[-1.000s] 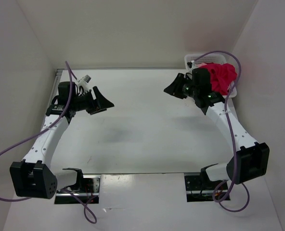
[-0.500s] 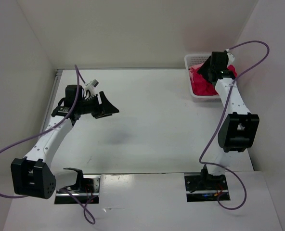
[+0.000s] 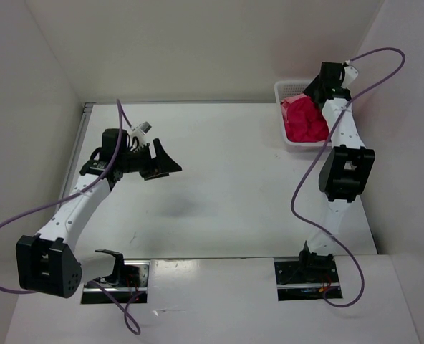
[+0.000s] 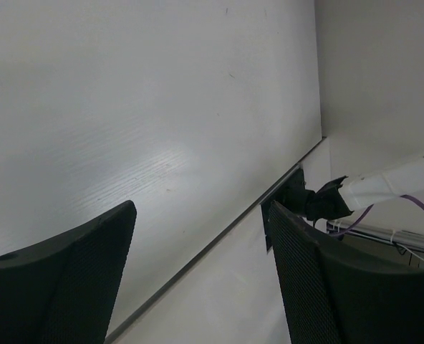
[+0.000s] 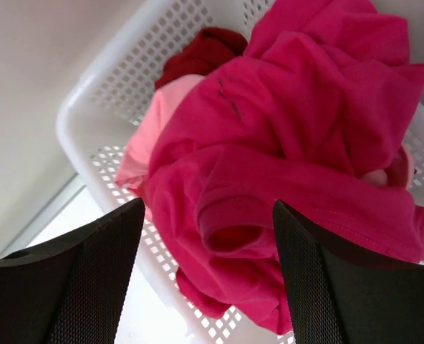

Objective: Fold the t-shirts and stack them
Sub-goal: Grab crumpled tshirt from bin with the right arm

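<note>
The t-shirts lie bunched in a white lattice basket [image 3: 298, 145] at the table's far right corner. In the right wrist view the bright magenta-red shirt [image 5: 305, 129] is on top, with its sleeve opening facing the camera. The light pink one [image 5: 158, 122] and the dark crimson one [image 5: 201, 54] lie behind it, against the basket wall [image 5: 90, 100]. My right gripper [image 5: 207, 208] hangs open just above the magenta shirt [image 3: 305, 123], touching nothing; from the top view it [image 3: 314, 94] is over the basket. My left gripper [image 3: 165, 166] is open and empty over the left of the table.
White walls close in the table on the left, back and right. The basket stands tight against the right wall. In the left wrist view, between the open jaws [image 4: 201, 211], the table's near edge and the right arm's base mount [image 4: 319, 202] show.
My right arm has swung from left of the basket to above it, and its jaws have opened wide. The left gripper has drifted slightly right and opened further.
</note>
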You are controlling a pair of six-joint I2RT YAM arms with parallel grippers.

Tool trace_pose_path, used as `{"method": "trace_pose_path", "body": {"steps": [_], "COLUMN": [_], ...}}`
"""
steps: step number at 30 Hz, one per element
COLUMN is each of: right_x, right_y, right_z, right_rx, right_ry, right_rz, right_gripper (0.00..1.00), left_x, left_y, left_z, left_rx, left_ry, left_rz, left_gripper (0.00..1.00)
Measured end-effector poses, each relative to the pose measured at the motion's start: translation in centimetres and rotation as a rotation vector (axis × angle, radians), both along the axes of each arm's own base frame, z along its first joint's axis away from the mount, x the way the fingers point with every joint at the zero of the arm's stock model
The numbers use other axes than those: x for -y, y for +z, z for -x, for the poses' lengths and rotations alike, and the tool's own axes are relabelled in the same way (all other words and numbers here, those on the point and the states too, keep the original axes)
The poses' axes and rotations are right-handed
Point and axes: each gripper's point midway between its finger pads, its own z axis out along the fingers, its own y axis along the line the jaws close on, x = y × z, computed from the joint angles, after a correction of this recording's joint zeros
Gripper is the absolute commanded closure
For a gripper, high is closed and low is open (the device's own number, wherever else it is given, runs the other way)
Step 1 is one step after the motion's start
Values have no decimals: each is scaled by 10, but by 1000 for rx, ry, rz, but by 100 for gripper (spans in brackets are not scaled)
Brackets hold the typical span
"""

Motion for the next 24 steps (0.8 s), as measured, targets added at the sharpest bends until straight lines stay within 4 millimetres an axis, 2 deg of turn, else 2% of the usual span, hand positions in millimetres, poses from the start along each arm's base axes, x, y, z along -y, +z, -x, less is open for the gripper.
{"method": "trace_pose_path", "body": {"steps": [4,7,8,10,11,12,16,17,19,22,24], "right_x": [0,0,0,-2,-4,-4,-10,-14,-27,-67,-105], "right_y": [-22,-35,-37,-38,-38,-38,-27,-19,11,88,152], "right_z": [-5,-3,-3,-3,-3,-4,-3,0,7,27,50], "right_rx": [-56,-95,-100,-104,-103,-102,-79,-66,-19,123,253], "right_ry": [6,16,19,29,36,40,57,65,90,182,269], "right_rz": [-1,1,0,-5,-9,-12,-15,-11,1,21,25], "right_gripper": [24,49,66,80,95,100,100,100,100,100,100], "left_x": [-1,-2,-2,-3,-3,-3,-4,-5,-5,-6,-7], "left_y": [-1,-1,-1,-2,-2,-2,0,3,11,28,39], "left_z": [-1,-2,-2,-3,-3,-4,-6,-8,-15,-28,-37], "left_rx": [0,2,2,2,2,3,10,18,38,76,102], "left_ry": [6,12,13,18,20,23,32,35,44,61,78], "left_rz": [-5,-9,-10,-13,-15,-16,-23,-24,-23,-20,-13], "left_gripper": [18,18,18,18,18,18,18,18,18,18,18]}}
